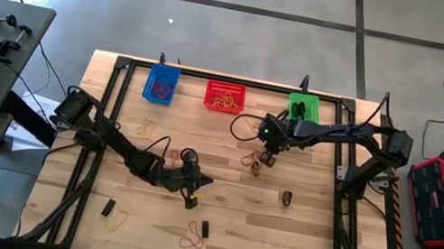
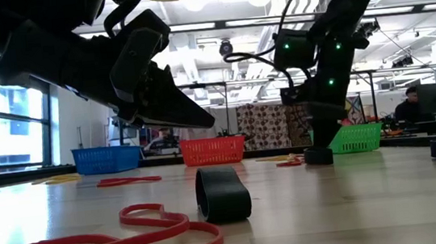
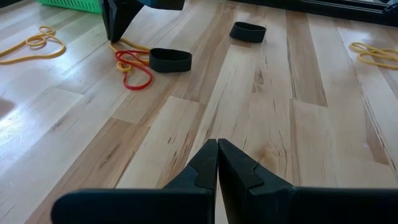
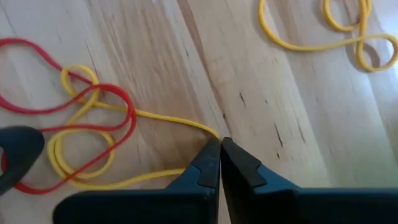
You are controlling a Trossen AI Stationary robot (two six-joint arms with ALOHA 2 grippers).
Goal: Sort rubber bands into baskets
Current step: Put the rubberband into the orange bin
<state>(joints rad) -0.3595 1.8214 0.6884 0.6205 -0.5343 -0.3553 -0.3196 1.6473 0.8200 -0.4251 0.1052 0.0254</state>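
My right end effector (image 4: 219, 146), just before the green basket (image 1: 303, 108), pinches a yellow band (image 4: 87, 134) tangled w/ red; next: lift, untangle.

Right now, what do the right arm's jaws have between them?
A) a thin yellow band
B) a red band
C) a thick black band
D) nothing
A: in the right wrist view the right gripper is shut on a strand of the yellow band, which runs into its tips; the red band tangled with it lies beside.
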